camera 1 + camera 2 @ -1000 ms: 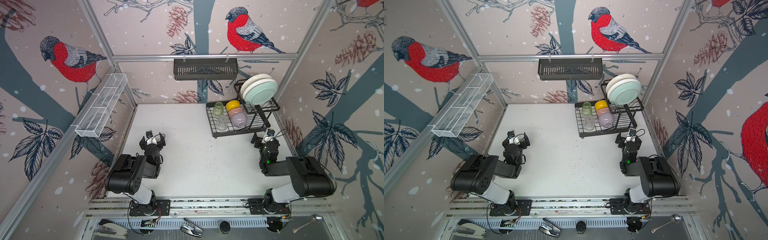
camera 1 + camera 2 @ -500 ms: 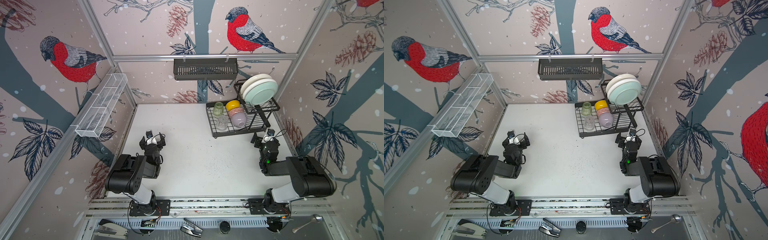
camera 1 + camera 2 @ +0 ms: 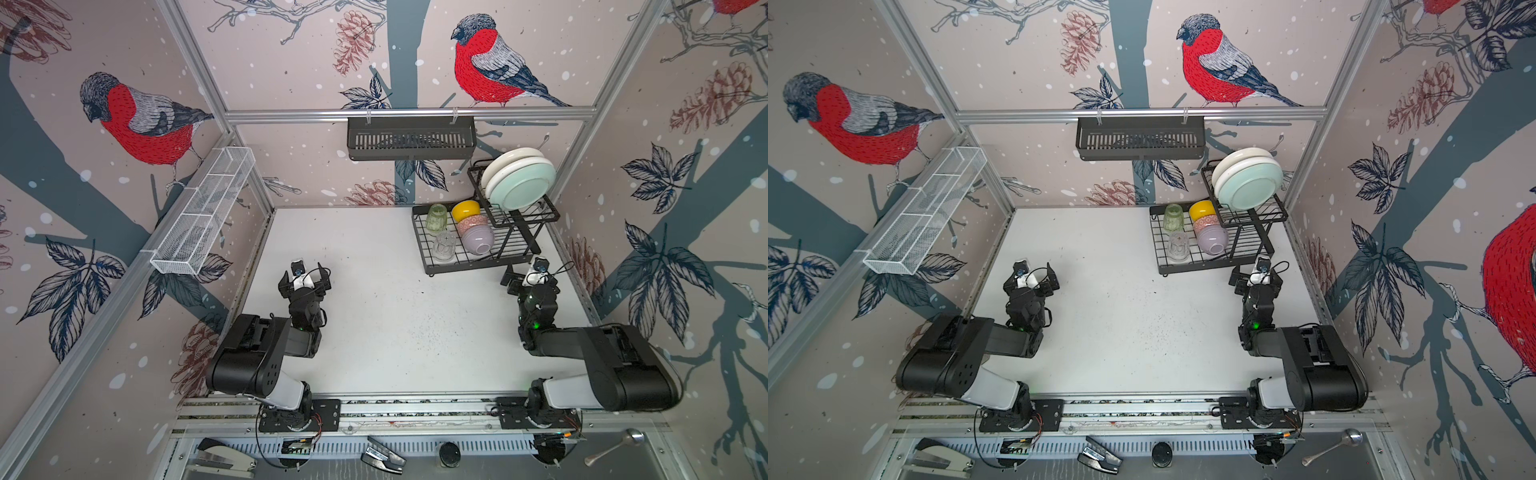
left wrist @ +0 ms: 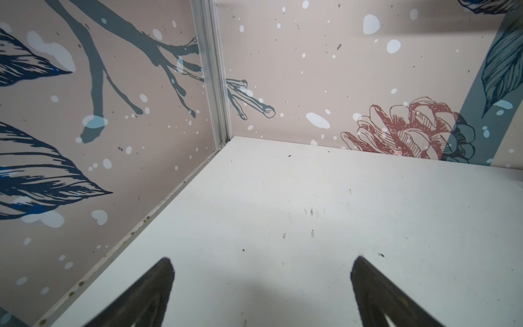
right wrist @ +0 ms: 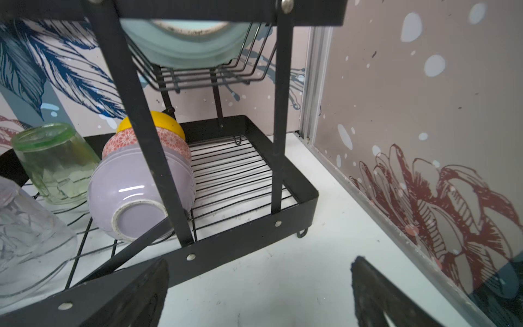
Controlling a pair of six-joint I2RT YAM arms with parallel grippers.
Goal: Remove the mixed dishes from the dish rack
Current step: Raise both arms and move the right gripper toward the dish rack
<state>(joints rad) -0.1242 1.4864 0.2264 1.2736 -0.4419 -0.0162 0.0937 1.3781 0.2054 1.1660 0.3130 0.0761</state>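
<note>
Just in front of the right gripper (image 3: 532, 279): the dish rack (image 3: 465, 266). In its tray, bowls (image 3: 478, 241) in a row, glasses (image 3: 444, 247) beside them, toward the left gripper (image 3: 304, 284). Plates (image 3: 519, 185) higher up, behind.

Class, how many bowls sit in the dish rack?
3, on the lower tray: yellow bowl at back, pink-patterned bowl next, lilac bowl nearest; others could be nested unseen.

Black rack (image 3: 465, 266); yellow bowl (image 3: 465, 210), pink-patterned bowl (image 3: 471, 225), lilac bowl (image 3: 478, 241); green tumbler (image 3: 436, 218); mint plate (image 3: 523, 188).
</note>
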